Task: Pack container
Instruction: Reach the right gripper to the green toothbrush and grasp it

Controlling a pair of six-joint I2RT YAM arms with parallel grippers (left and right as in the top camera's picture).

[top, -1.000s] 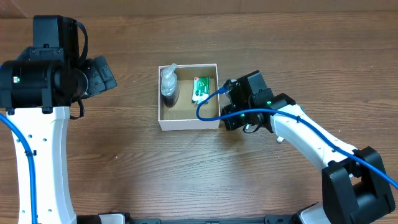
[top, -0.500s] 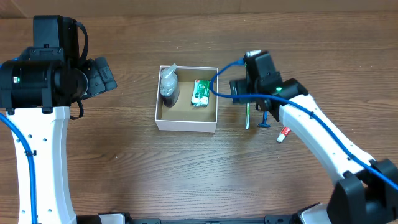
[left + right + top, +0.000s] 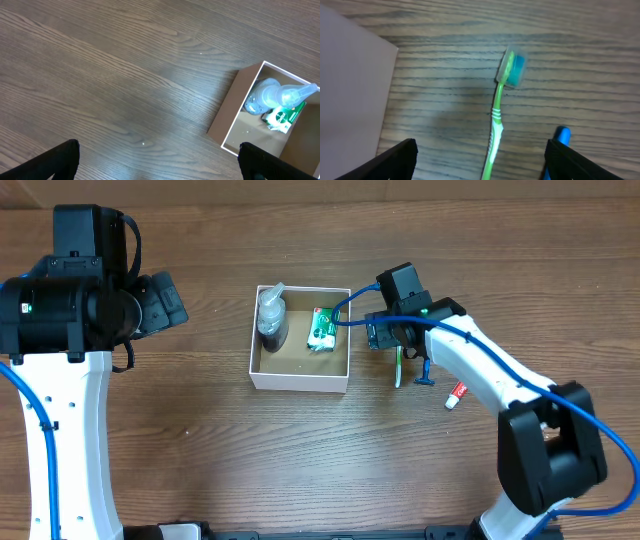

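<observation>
The container point(image 3: 300, 383), a white-walled box with a brown inside, sits mid-table and holds a clear pump bottle point(image 3: 271, 315) and a green-and-white packet point(image 3: 322, 326). My right gripper point(image 3: 480, 162) hangs open just right of the box, straddling the handle of a green toothbrush point(image 3: 496, 125) that lies flat on the table without touching it. In the overhead view the right wrist point(image 3: 395, 320) covers the toothbrush's head end point(image 3: 398, 368). My left gripper point(image 3: 160, 160) is open and empty, high over bare table left of the container point(image 3: 226, 117).
A blue-handled item point(image 3: 426, 370) lies just right of the toothbrush and shows by my right finger point(image 3: 561, 136). A small red-and-white tube point(image 3: 457, 395) lies further right. The container's outer wall point(image 3: 350, 75) fills the left of the right wrist view.
My right arm swung from the container's right wall out over the toothbrush, and its jaws now stand open. The container sits slightly further left. The left arm has not moved.
</observation>
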